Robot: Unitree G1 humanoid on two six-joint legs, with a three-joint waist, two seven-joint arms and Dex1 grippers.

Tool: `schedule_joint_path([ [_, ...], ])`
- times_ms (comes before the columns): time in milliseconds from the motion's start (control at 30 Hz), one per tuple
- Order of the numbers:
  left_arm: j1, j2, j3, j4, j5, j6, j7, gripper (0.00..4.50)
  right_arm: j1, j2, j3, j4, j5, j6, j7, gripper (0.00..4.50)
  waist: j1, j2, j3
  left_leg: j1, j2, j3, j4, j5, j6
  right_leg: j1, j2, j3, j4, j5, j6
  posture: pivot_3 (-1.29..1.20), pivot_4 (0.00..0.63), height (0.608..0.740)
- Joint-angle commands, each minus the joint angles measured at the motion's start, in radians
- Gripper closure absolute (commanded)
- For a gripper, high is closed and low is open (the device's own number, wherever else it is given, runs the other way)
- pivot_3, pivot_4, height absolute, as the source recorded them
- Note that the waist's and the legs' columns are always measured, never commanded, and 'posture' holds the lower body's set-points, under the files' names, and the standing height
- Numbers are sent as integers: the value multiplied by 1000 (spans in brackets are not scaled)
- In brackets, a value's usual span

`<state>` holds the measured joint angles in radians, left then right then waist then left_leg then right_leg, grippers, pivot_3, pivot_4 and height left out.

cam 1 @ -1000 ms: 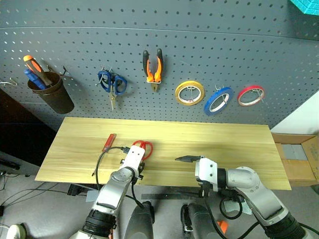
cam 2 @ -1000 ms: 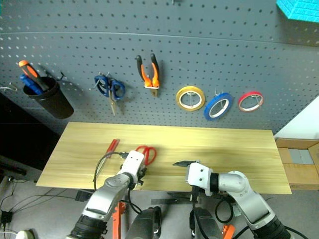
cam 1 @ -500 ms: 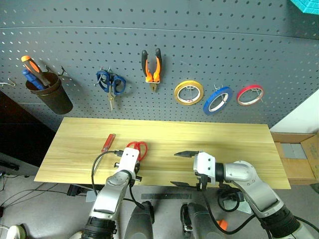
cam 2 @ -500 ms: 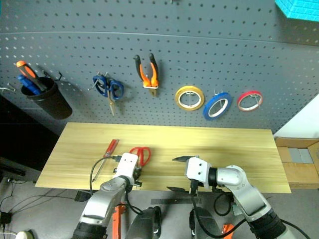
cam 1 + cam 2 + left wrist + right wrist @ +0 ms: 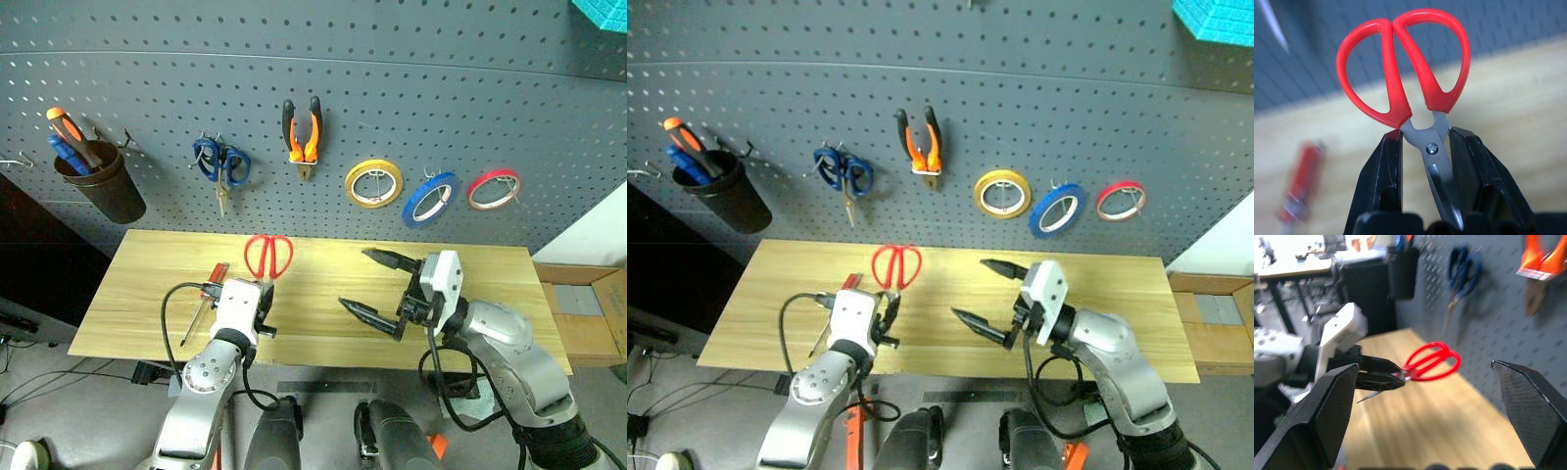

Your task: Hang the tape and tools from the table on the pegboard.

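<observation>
Leftmost along the pegboard (image 5: 147, 78), hung on its hooks: a dark cup (image 5: 101, 184) holding orange- and blue-handled drivers, then blue-handled scissors (image 5: 221, 165), then orange-and-black-handled pliers (image 5: 302, 132), already in place, then a yellow tape ring (image 5: 372, 182), the blue tape (image 5: 430, 197) and a red tape ring (image 5: 492, 188), all three on hooks to the right of the pliers. Below the pegboard, on the table (image 5: 490, 294), near its left end, the small slim red-handled tool (image 5: 212, 281), lying flat and not yet picked up. Just right of that, left gripper (image 5: 1425, 147) clamped on the red-handled scissors (image 5: 267, 256) at the pivot, loops raised toward the pegboard, blades back between the fingers; probably gripped there so the loops stay free to slip over a hook. Further right, below the tape rings, right gripper (image 5: 377, 286) spread wide and holding nothing, likely ready to steady or take over. Tabletop a pale wood grain, otherwise bare; past its right end a cardboard box (image 5: 588, 313) on the floor, past its left end dark furniture and cables low down
</observation>
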<state>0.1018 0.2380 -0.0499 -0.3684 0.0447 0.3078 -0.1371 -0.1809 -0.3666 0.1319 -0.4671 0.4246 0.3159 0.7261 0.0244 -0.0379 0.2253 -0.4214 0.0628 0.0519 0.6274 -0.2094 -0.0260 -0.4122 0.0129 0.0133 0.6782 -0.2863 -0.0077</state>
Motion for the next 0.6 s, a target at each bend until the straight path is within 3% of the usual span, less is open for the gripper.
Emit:
schedule_joint_path([
  [33, 18, -28, 18, -40, 10, -50, 37, 3453, -44, 45, -34, -43, 59, -31, -21, 0, 1, -1, -13, 0, 0, 0, 0, 0, 0, 0, 0, 0, 0, 0, 0, 154, 96, 740],
  [333, -42, -60, 39, 9, 13, -123, 59, 3453, -153, 155, -53, 7, 97, -60, -77, 0, 2, -7, -79, 3, 0, 0, 1, 0, 0, 3, 1, 0, 1, 0, 0, 162, 40, 740],
  [600, -96, -60, 69, 26, 28, -222, 79, 3453, -184, 181, -56, 37, 94, -104, -71, 0, 3, -9, -115, 6, 0, 2, 2, 0, 0, 4, 1, 2, 2, 1, -1, 142, 21, 740],
])
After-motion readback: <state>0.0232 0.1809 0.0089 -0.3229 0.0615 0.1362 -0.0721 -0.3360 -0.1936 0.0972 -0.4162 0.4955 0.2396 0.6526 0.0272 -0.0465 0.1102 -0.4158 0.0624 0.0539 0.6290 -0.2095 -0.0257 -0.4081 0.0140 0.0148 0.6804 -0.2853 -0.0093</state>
